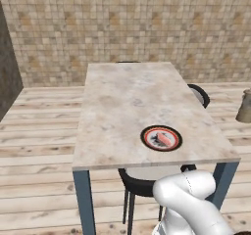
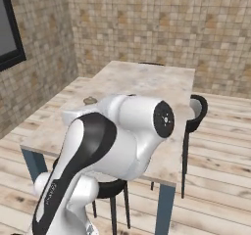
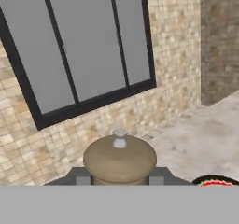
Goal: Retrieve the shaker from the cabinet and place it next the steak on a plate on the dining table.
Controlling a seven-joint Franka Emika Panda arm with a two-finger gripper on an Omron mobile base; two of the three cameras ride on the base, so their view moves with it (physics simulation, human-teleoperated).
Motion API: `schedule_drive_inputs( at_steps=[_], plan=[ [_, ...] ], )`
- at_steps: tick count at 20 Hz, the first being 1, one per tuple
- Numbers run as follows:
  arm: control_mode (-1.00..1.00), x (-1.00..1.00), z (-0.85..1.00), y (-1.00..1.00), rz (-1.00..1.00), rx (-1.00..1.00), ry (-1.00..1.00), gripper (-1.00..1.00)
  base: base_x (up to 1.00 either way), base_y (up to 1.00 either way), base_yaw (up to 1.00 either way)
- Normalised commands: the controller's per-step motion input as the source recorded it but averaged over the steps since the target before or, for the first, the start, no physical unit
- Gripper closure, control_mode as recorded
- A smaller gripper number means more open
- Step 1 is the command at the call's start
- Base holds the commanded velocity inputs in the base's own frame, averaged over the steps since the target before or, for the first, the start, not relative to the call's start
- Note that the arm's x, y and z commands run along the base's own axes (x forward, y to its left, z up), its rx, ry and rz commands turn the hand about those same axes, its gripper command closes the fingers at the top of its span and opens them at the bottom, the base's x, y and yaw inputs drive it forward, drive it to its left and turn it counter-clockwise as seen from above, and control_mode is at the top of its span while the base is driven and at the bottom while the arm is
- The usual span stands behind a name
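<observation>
One shaker point(image 3: 119, 158) is sitting gripped in the tool point(image 3: 119, 178) (over the table point(image 1: 122, 97)); next it is needing to go beside the steak point(image 1: 162, 139).

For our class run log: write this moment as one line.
stage: carrying | gripper: shut on shaker | plate with steak on dining table

from the left base view you look forward and down over the near end of the dining table point(image 1: 122, 106) toward the tiled back wall point(image 1: 137, 23). the right base view takes the same table point(image 2: 147, 80) from the other side, the arm point(image 2: 112, 141) close before the lens. the hand view sits just behind the shaker point(image 3: 119, 158), facing a window point(image 3: 79, 45) across the table's edge.
</observation>
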Motion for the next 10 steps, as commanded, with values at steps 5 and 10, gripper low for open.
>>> schedule_drive_inputs(
  at_steps=[5, 10],
  plan=[
    [-1.0, 0.39, -0.34, -0.12, 0.34, -0.03, -0.05, 1.0, 0.0, 0.0, 0.0],
    [-1.0, 0.36, -0.29, -0.04, 0.24, -0.01, -0.03, 1.0, 0.0, 0.0, 0.0]
  ],
)
